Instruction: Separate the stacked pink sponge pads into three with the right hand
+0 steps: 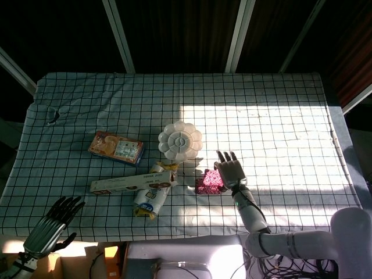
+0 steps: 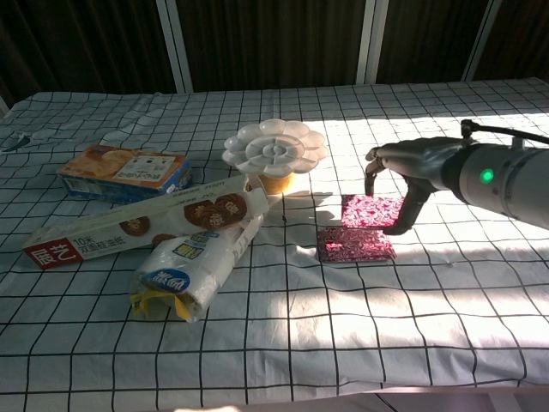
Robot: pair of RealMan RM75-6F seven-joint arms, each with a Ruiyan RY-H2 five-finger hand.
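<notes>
A stack of pink sponge pads (image 2: 354,245) lies flat on the checked tablecloth, just right of the table's middle. One pink pad (image 2: 371,211) hangs a little above and behind that stack, pinched between the thumb and fingers of my right hand (image 2: 403,172). In the head view the pads (image 1: 209,182) merge into one pink patch beside the right hand (image 1: 231,170). My left hand (image 1: 55,221) hovers above the table's near left edge with its fingers spread and nothing in it.
A white flower-shaped palette (image 2: 273,146) stands behind the pads. To the left lie a long cookie box (image 2: 141,225), a white wrapped packet (image 2: 193,267) and an orange snack box (image 2: 124,171). Bright sunlight covers the right half of the cloth (image 1: 279,139).
</notes>
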